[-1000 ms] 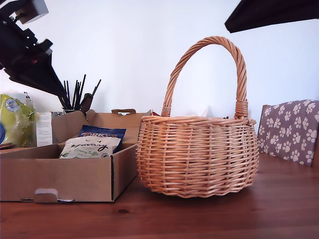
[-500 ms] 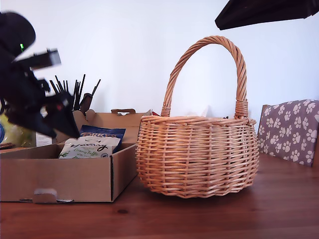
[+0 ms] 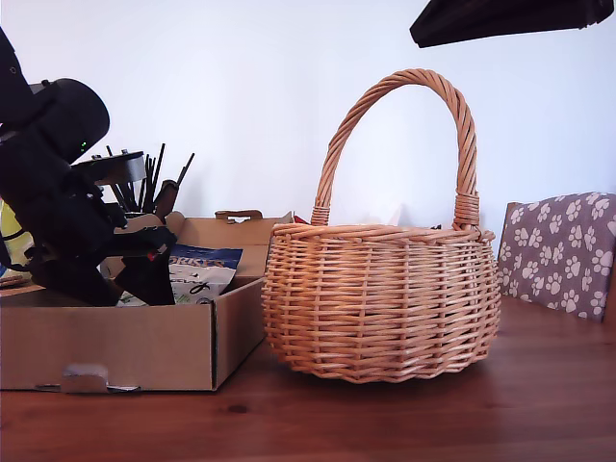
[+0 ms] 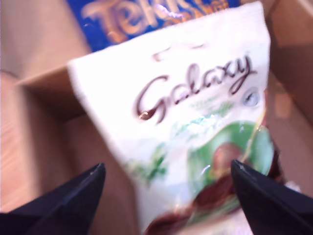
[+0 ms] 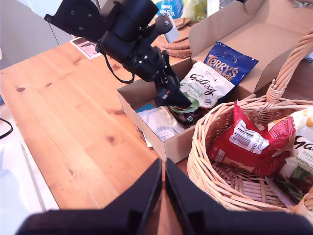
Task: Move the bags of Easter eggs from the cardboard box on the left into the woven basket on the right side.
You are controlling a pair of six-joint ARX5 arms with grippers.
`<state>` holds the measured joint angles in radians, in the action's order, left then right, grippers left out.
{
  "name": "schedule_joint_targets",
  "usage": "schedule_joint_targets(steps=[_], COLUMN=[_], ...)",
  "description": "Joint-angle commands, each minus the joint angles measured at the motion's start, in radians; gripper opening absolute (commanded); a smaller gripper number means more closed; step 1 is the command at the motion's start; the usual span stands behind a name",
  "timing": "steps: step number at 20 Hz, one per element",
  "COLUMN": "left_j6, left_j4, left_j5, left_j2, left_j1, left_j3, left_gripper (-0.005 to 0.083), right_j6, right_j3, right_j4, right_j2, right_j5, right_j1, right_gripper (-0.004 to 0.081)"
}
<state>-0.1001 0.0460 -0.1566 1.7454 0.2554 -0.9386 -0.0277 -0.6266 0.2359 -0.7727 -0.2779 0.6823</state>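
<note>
The white-green Galaxy bag (image 4: 195, 122) (image 5: 205, 88) (image 3: 197, 279) lies in the cardboard box (image 3: 115, 346) (image 5: 274, 34), partly over a dark blue bag (image 4: 146, 19) (image 5: 230, 61) (image 3: 207, 256). My first gripper (image 4: 166, 171) (image 5: 171, 95) (image 3: 144, 274) is down inside the box at the exterior view's left, open, one finger on each side of the Galaxy bag's lower end. The woven basket (image 3: 385, 298) (image 5: 210, 161) holds a red bag (image 5: 249, 142) and another Galaxy bag (image 5: 301, 152). My second gripper (image 5: 161, 166) hangs shut and empty high above the table beside the basket.
A pale packet (image 5: 159, 122) lies in the box's near corner. Black sticks (image 3: 154, 178) stand behind the box. A paw-print cushion (image 3: 558, 250) is at the exterior view's right. The second arm's dark body (image 3: 510, 17) crosses the exterior view's top. The wooden table (image 3: 385, 414) stretches in front.
My first arm has dropped from the exterior view's upper left down into the box, onto the Galaxy bag. The second arm's dark body has edged slightly left.
</note>
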Motion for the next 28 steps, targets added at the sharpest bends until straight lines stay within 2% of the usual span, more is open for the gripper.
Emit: schedule_joint_targets(steps=[1,9,10,11,15,16,21,25,28], left_j6=[0.021,0.049,0.049,0.048,0.067,0.067,0.066,0.066,0.066], left_j4=[-0.001,0.016,0.023,0.024,0.037,0.036,0.068,0.125,0.194], left_j5=[0.008,0.027,0.027,0.027,0.027,0.027,0.027,0.021,-0.022], left_j2=[0.053,0.082,0.082,0.082,0.081,0.08,0.022,-0.135,-0.285], left_j1=[-0.004,-0.006,-0.006,-0.004,0.001,0.001,0.001,0.001,0.001], left_j3=[0.001,0.001,0.001,0.001,0.0,0.0,-0.006,-0.006,-0.006], left_gripper=[0.0752,0.0724,0.0674,0.0588,0.0159,0.0137,0.0137,0.0137,0.0137], right_j6=[0.001,0.001,0.001,0.001,0.001,0.001,0.0,0.0,0.0], right_j3=[-0.01,-0.01,-0.01,-0.01,-0.01,-0.01,-0.01,-0.01,-0.01], right_j4=[-0.009,-0.01,-0.01,-0.01,-0.01,-0.009,-0.008,-0.007,-0.008], right_j2=[-0.003,-0.003,-0.003,-0.003,-0.003,-0.003,-0.003,-0.003,-0.003], right_j5=[0.0,0.0,0.0,0.0,-0.001,-0.001,0.0,0.0,0.002], right_j1=[0.005,0.005,0.005,0.005,0.005,0.005,0.005,0.005,0.005], right_gripper=[-0.0013,-0.0013,-0.0013,-0.0013,-0.0013,-0.0013,-0.0013,-0.0013,-0.0013])
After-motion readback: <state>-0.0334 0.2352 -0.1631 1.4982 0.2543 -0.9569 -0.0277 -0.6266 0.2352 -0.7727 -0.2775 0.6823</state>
